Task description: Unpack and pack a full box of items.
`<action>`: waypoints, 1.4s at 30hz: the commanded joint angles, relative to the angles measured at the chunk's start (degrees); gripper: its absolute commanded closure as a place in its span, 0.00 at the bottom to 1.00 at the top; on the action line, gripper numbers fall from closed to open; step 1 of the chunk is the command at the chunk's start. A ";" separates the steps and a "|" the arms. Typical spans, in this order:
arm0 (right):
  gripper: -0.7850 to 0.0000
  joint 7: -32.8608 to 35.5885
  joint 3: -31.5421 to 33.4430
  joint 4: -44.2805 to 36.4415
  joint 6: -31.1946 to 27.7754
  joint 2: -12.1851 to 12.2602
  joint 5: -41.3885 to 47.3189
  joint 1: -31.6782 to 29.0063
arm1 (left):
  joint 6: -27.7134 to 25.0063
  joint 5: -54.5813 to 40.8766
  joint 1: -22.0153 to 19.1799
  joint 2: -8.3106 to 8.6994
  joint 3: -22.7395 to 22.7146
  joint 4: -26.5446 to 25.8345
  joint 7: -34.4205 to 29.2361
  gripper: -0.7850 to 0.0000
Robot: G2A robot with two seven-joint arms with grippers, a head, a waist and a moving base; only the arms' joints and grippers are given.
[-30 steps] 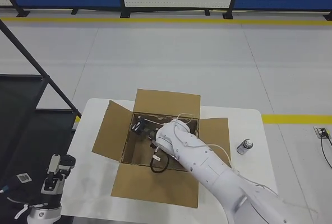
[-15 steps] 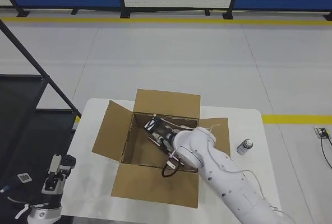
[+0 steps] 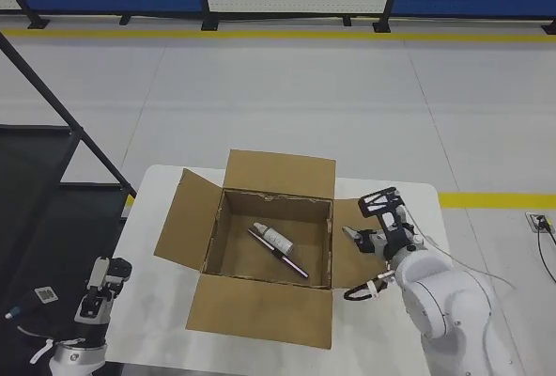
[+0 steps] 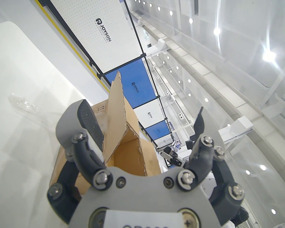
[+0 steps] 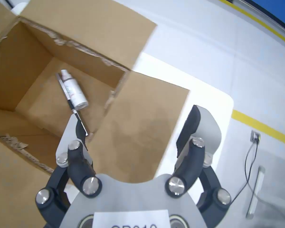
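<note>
The left gripper (image 3: 109,273) sits beside the table's (image 3: 161,315) left edge, tilted up toward the ceiling, its 2 fingers spread wide and empty. The open cardboard box (image 3: 259,315) stands mid-table. On its floor a white spray bottle (image 3: 273,240) lies against a dark pen (image 3: 294,267). The right gripper (image 3: 367,218) hovers over the box's right flap, jaws wide, holding nothing. The left wrist view adds a crumpled clear plastic scrap (image 4: 21,102) on the table.
</note>
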 commanded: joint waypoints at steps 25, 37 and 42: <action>0.40 2.62 11.14 32.87 6.63 1.03 6.22 10.93 | 1.00 1.67 -0.91 0.11 0.64 0.16 0.37 0.00; 0.96 1.99 11.68 37.66 6.67 1.56 8.95 13.49 | 1.63 2.59 -1.07 0.04 1.51 0.14 1.32 0.00; 1.00 1.64 11.70 31.36 8.26 1.80 8.18 11.79 | 1.59 2.64 -1.08 0.03 1.76 0.17 1.49 0.00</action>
